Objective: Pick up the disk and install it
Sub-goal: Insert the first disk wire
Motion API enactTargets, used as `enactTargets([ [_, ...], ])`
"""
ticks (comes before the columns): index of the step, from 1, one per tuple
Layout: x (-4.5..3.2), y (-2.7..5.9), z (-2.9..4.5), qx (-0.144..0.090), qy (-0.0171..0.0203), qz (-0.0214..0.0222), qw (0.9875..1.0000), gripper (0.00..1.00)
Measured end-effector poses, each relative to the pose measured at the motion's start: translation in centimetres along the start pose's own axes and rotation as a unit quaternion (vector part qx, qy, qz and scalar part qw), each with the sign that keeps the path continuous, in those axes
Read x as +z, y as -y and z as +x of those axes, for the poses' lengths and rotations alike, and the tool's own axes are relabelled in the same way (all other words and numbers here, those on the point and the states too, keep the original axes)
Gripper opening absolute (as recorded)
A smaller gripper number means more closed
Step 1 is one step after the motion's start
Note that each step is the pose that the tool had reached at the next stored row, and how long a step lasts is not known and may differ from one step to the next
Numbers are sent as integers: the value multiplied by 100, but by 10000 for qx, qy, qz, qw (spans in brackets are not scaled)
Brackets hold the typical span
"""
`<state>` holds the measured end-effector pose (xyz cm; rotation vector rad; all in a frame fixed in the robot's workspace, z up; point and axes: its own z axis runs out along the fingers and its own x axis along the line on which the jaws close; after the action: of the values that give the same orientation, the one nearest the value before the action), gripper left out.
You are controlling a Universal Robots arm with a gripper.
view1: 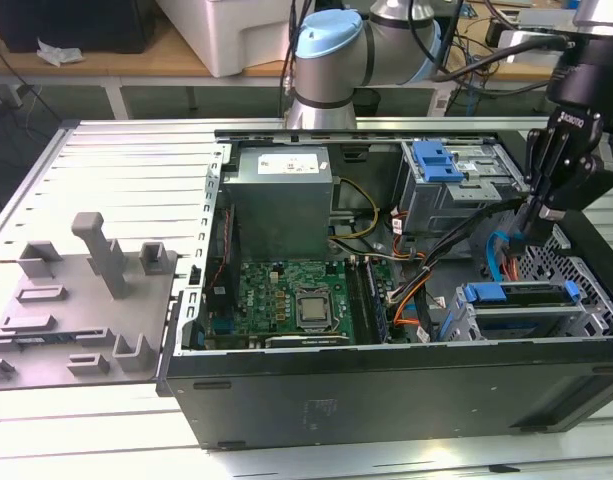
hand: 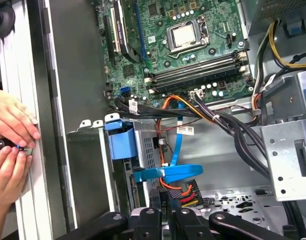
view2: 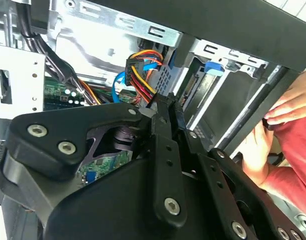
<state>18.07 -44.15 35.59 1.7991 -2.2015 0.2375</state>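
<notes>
- Exterior view. One computer case lies open on one slatted metal table. One grey fixture plate sits at the exterior view's left.
- Inside the case are one power supply, one motherboard and two drive cages. The far cage carries one blue latch.
- The one disk lies flat in the near cage at the exterior view's right. Blue carrier plastic shows at both of its ends, with a grey strip between.
- The one gripper hangs above the disk, apart from it, its fingers brought together on a cable.
- Second wrist view. The gripper is clenched on a cable. Beyond it lie one bundle of coloured cables and a person's hand with a red sleeve.
- First wrist view. The gripper points towards one blue flat cable. The disk shows its blue carrier end in the cage. Two hands rest at the case's outer wall. One processor socket sits on the motherboard.
</notes>
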Motion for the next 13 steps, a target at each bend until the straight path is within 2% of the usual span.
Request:
enactTargets([
  [4,3,15,75,-11,72,7,10000,18],
  [5,9,20,100,-15,117,8,9999,18],
  [7,19,27,130,-23,213,5,9998,18],
  [8,25,31,149,-30,293,1,9996,18],
  [9,37,39,187,-42,426,-12,9991,18],
  [10,45,44,209,-48,484,-19,9988,18],
  [11,49,47,222,-52,514,-24,9987,18],
  [12,59,54,252,-58,566,-31,9984,18],
  [13,65,58,270,-61,594,-35,9982,18],
])
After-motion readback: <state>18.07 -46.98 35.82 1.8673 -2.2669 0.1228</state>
